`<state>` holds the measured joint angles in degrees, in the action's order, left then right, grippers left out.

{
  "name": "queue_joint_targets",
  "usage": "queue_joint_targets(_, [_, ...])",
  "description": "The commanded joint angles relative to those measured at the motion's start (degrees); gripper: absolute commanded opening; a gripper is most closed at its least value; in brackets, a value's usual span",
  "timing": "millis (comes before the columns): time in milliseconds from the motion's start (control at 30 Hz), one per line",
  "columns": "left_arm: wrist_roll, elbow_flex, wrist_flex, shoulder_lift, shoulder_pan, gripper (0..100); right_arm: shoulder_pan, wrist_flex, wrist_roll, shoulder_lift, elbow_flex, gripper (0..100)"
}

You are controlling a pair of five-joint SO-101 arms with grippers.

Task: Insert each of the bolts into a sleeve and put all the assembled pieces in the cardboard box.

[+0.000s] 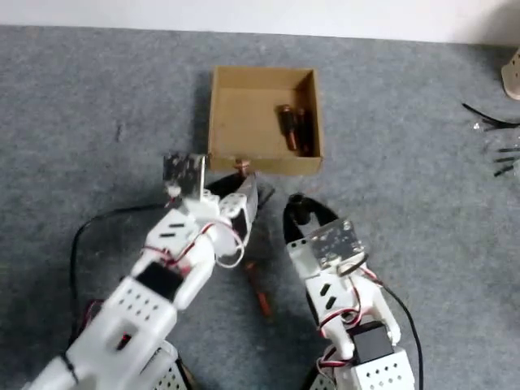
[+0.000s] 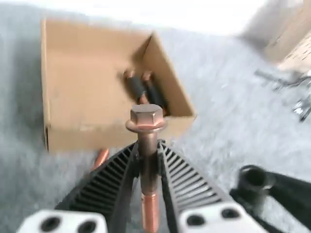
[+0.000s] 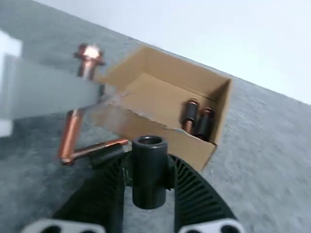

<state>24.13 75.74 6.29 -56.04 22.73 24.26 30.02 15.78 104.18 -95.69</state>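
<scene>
A grey, felt-like mat (image 1: 422, 268) covers the desk from the near edge to the far one, its nap mottled and a little rough. Along the far side a plain white wall (image 1: 341, 15) meets it in a straight line. Out at the far right lie a few thin black strips (image 1: 497, 148), scattered loose on the mat. Just beyond them a pale rounded object (image 1: 513, 75) sits cut off at the edge. The light is soft and even, leaving only faint shadows on the grey.
</scene>
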Motion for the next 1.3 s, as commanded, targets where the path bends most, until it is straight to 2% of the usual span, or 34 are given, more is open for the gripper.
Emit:
queue_joint_targets(0, [-3.2,4.3,-6.2,-10.6,-0.2,0,3.3,-2.3,2.2,0.6,-5.7,0.5])
queue_joint_targets(233, [-3.1,15.3,-13.8,-30.1,-0.1,0,6.1,-3.5,2.0,0.6,-6.2,0.5])
queue_joint_targets(367, [-3.0,19.4,-14.0,-40.7,1.5,0,6.8,-3.6,2.0,0.3,-6.2,0.5])
queue_joint_targets(500, [-2.9,21.4,-11.2,-48.9,7.0,0,8.0,-3.3,2.3,0.0,-6.2,0.5])
queue_joint_targets(667, [-2.9,21.4,-8.2,-48.6,10.5,0,8.0,-3.3,2.3,0.0,-6.2,0.5])
queue_joint_targets(767, [-3.1,21.4,-7.9,-48.3,10.5,0,7.9,-3.3,2.3,0.4,-6.2,0.5])
queue_joint_targets(933, [-3.3,21.4,-1.9,-48.5,10.4,0,6.5,-3.3,2.3,0.5,-6.2,0.5])
queue_joint_targets(1267, [-3.4,21.4,-2.0,-48.1,7.3,0,9.7,-6.8,2.4,0.6,-6.2,0.5])
